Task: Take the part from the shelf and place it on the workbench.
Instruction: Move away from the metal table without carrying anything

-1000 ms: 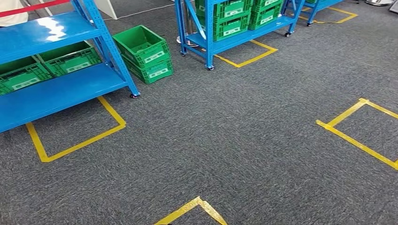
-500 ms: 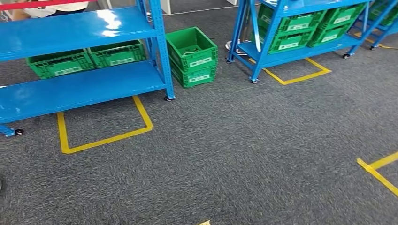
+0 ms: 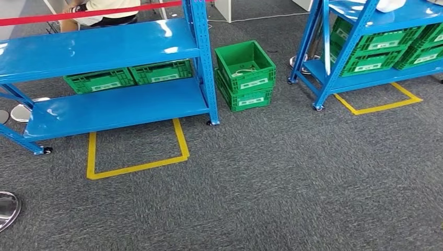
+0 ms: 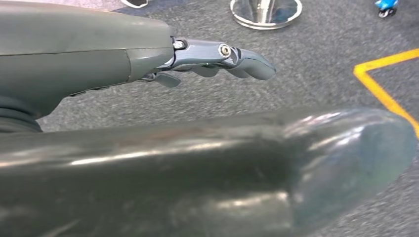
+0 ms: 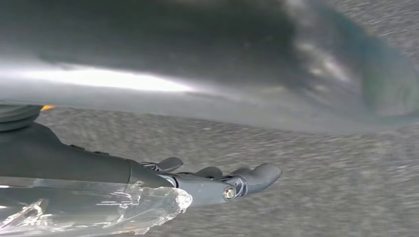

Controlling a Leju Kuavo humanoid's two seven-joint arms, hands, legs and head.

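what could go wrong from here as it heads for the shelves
The stacked green crates sit on the floor right beside the near blue shelf, so a foot or arm could clip them on approach. A person sits just behind that shelf, within possible reach. The right hand has crinkled clear plastic beside it, which might spoil a clean grip.

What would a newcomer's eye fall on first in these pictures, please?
Probably the big blue shelf rack at the left of the head view, with green crates behind its lower shelf. Next, the two stacked green crates on the grey carpet beside it, and the yellow tape outline on the floor before the rack. A second blue rack stands at the right.
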